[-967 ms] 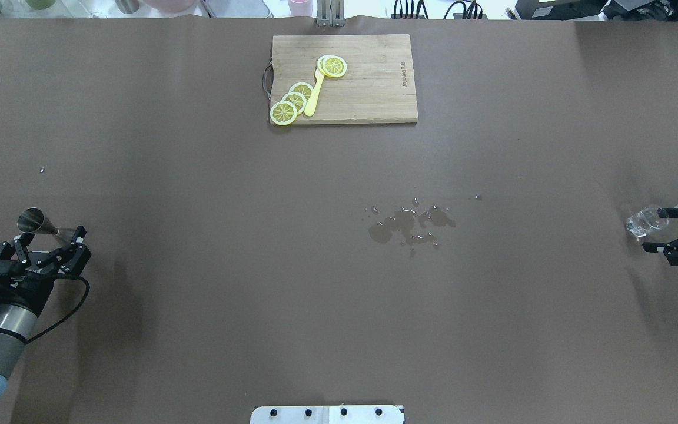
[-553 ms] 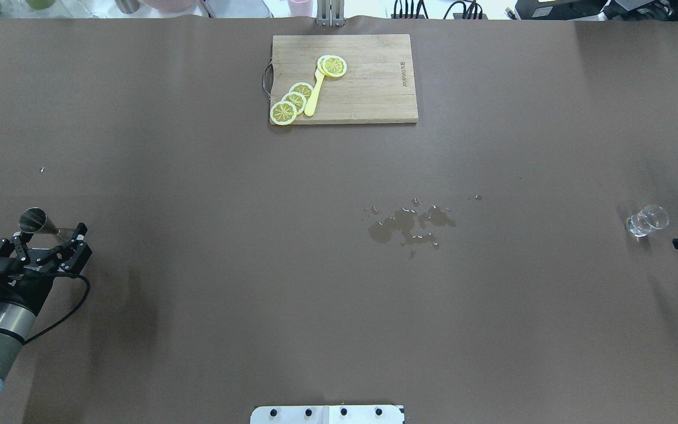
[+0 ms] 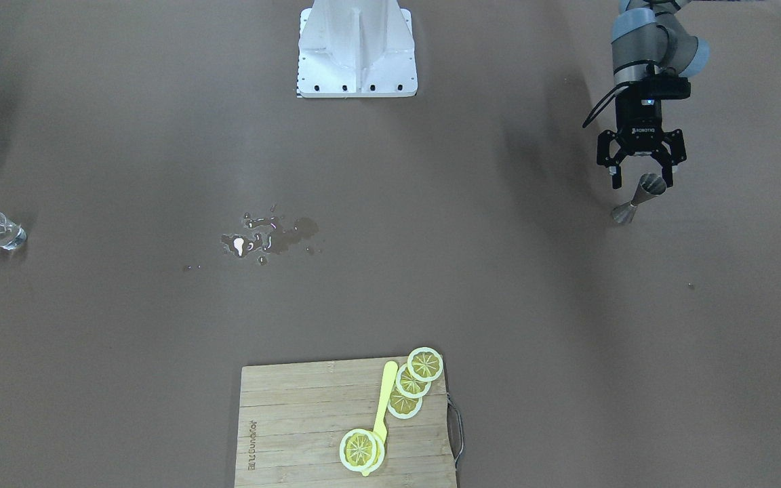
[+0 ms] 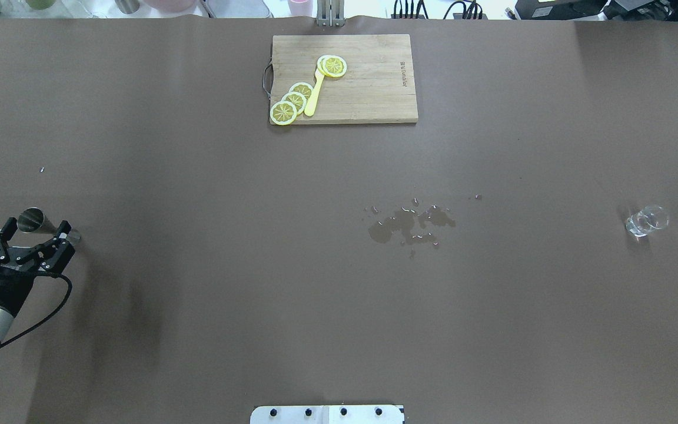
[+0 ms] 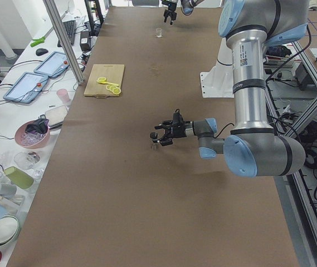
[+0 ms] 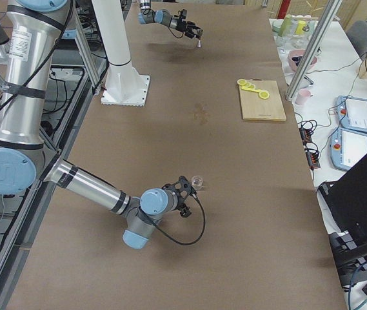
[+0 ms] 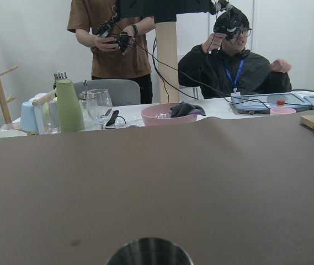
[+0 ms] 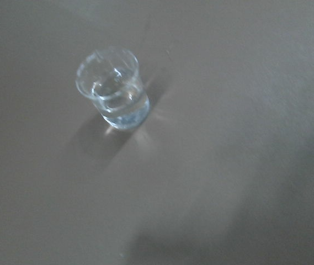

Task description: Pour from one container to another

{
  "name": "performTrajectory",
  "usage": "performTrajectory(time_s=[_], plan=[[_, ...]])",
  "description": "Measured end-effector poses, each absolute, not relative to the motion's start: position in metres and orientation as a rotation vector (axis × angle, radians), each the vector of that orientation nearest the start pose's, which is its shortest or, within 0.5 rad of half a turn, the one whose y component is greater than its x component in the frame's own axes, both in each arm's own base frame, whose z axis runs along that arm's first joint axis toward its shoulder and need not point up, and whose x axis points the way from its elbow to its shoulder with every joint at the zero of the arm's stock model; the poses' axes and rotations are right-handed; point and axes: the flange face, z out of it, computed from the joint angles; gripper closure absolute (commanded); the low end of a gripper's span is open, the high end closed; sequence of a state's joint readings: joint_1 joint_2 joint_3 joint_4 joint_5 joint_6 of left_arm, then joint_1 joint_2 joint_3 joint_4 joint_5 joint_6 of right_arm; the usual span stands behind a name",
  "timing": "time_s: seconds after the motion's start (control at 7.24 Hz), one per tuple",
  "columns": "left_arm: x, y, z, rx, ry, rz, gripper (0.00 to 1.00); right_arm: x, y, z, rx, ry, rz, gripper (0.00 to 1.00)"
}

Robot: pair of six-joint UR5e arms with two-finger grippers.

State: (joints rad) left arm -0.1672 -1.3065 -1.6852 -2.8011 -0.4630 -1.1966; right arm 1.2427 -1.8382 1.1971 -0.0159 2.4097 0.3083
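Note:
The grey steel jigger (image 4: 36,221) stands upright on the brown table at the far left, also seen from the front (image 3: 638,196). My left gripper (image 4: 32,231) is open, its fingertips either side of the jigger's top and not touching it (image 3: 641,179). The jigger's rim (image 7: 148,253) fills the bottom of the left wrist view. The clear glass cup (image 4: 646,220) stands alone at the far right with a little liquid in it (image 8: 112,91). My right gripper (image 6: 188,196) sits just behind the cup, open.
A wet spill (image 4: 409,224) marks the middle of the table. A wooden cutting board (image 4: 374,88) with lemon slices (image 4: 292,100) and a yellow utensil lies at the far edge. Operators and dishes are beyond that edge.
My left gripper has drawn back from the jigger, which stays standing. My right gripper has pulled away from the glass cup and left the overhead view at the right edge.

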Motion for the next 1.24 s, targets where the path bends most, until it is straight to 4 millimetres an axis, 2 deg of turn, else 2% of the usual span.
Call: performTrajectory(time_s=[0.28, 0.55, 0.69, 0.97, 1.24], plan=[[0.305, -0.277, 0.553, 1.209, 0.656, -0.412, 0.02, -0.023, -0.3, 0.793, 0.465, -0.967, -0.297, 0.0], [0.284, -0.274, 0.534, 1.202, 0.667, -0.377, 0.02, -0.017, -0.299, 0.804, 0.378, -0.958, -0.241, 0.0], [0.276, -0.275, 0.521, 1.195, 0.677, -0.354, 0.02, -0.018, -0.305, 0.806, 0.328, -0.964, -0.218, 0.0], [0.263, -0.284, 0.493, 1.185, 0.698, -0.305, 0.02, -0.024, -0.339, 0.794, 0.248, -0.98, -0.182, 0.0], [0.255, -0.296, 0.468, 1.17, 0.732, -0.261, 0.02, -0.032, -0.375, 0.758, 0.163, -0.97, -0.138, 0.0]])
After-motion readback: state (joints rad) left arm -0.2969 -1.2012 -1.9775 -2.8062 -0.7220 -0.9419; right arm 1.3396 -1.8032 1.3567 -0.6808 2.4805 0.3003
